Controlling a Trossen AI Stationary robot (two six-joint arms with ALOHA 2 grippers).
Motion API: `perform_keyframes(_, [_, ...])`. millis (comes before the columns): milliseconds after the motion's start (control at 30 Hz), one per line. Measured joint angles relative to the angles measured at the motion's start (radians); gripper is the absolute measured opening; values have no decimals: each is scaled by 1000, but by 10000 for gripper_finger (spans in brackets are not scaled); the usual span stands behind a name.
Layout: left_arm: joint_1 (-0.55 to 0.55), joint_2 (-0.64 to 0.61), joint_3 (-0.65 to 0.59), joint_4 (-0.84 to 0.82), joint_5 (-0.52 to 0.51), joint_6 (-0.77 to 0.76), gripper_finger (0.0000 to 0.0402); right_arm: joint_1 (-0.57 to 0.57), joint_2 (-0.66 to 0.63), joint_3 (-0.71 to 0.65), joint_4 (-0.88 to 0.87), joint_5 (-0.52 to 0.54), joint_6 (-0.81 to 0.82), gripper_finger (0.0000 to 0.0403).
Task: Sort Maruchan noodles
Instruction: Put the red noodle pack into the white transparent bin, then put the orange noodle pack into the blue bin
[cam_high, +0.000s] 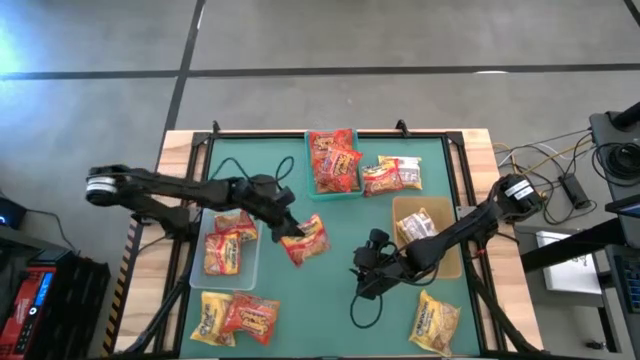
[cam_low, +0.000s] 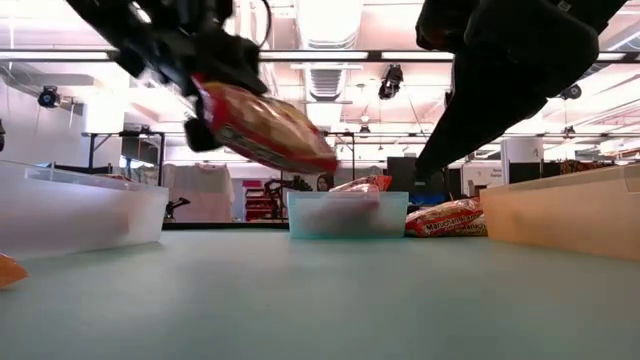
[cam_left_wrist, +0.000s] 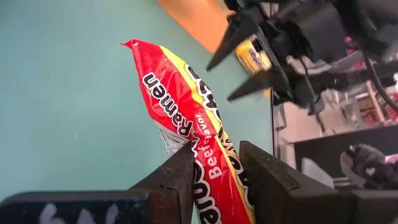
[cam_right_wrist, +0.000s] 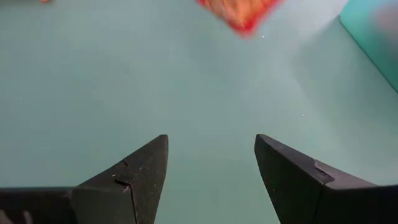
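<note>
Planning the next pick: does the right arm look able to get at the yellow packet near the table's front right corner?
Probably yes. The right end effector is open and empty, and the yellow packet lies alone on bare mat, with nothing between them.

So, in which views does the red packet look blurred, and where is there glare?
Low view: the red packet in the left claw is smeared, and the ceiling lights glare. Right wrist view: it is a soft blur. Left wrist view: its print is sharp.

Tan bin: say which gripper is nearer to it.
Right. The right gripper hovers open just off the tan bin; the left gripper holds a red packet mid-table.
</note>
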Motion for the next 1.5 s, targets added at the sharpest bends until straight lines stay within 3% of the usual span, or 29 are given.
perform_keyframes(400, [-69, -388, 0, -556, -42, 23, 97, 0, 0, 0, 1, 65, 2, 231])
perform_keyframes(767, [-266, -611, 0, -812, -85, 3, 97, -3, 0, -1, 9, 132, 3, 231])
perform_keyframes(1000, [-306, -630, 0, -958, -151, -45, 97, -3, 1, -1, 11, 133, 22, 231])
perform_keyframes(1500, [-306, -608, 0, -1128, -139, -149, 135, -3, 2, -1, 12, 133, 39, 231])
